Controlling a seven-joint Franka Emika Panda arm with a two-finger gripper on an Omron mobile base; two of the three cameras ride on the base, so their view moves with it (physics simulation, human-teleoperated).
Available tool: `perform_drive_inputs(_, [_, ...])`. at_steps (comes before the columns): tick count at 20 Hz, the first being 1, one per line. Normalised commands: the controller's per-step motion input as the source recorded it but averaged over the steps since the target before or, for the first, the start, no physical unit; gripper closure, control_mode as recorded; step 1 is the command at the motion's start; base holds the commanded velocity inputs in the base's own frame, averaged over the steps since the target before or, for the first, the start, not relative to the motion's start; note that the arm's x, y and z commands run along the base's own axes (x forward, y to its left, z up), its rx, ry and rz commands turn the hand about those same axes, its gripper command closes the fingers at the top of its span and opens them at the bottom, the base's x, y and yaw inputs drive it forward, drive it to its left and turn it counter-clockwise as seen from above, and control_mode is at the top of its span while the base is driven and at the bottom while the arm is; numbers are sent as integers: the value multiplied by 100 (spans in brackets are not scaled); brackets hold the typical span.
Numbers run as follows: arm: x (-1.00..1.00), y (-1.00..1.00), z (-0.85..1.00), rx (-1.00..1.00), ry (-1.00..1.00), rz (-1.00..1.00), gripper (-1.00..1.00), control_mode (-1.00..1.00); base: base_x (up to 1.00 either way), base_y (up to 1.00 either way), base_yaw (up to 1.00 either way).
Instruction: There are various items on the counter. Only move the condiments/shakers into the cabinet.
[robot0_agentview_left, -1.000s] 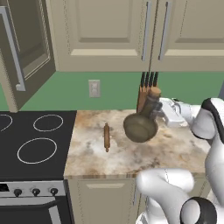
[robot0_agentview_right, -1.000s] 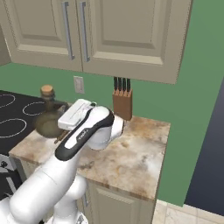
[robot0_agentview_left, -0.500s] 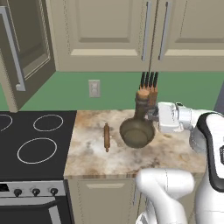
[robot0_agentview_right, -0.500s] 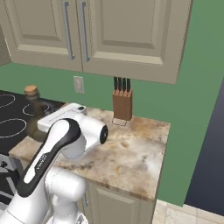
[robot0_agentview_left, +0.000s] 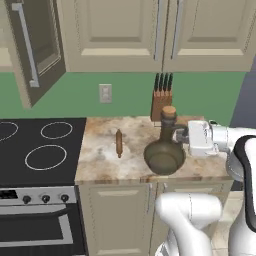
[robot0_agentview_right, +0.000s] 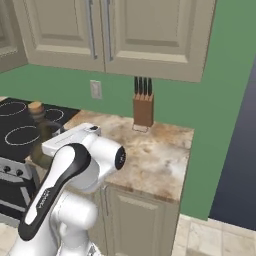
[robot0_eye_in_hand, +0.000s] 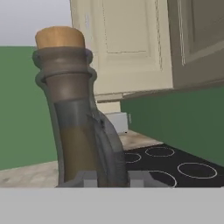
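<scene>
Above the front edge of the surface (robot0_agentview_left: 135, 165), the fingers (robot0_eye_in_hand: 110, 177) are clamped on the handle of the dark olive corked jug (robot0_agentview_left: 164, 150), which hangs upright, apparently lifted clear. It is not yet in the cabinet (robot0_agentview_left: 32, 47) (door ajar, up at far left). Rolling pin (robot0_agentview_left: 119, 142) and knife block (robot0_agentview_left: 161, 102) stay put, rightly. I cannot spot the two small shakers, so their status is unclear.

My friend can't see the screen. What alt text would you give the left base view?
A white robot arm's fingers grip the handle of a dark olive corked jug, carried upright above a marbled counter. A wooden rolling pin lies on the counter, a knife block stands at the green wall, and a black stovetop sits to the left below an open cabinet door.
</scene>
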Motion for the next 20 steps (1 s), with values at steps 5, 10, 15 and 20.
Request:
perform_drive_inputs(5, [0, 0, 0, 0, 0, 0, 100, 100, -95, 63, -7])
perform_drive_inputs(10, [0, 0, 0, 0, 0, 0, 100, 100, -16, 100, -23])
perform_drive_inputs(15, [0, 0, 0, 0, 0, 0, 100, 100, 10, 100, -37])
perform_drive_inputs(20, [0, 0, 0, 0, 0, 0, 100, 100, 19, 100, -41])
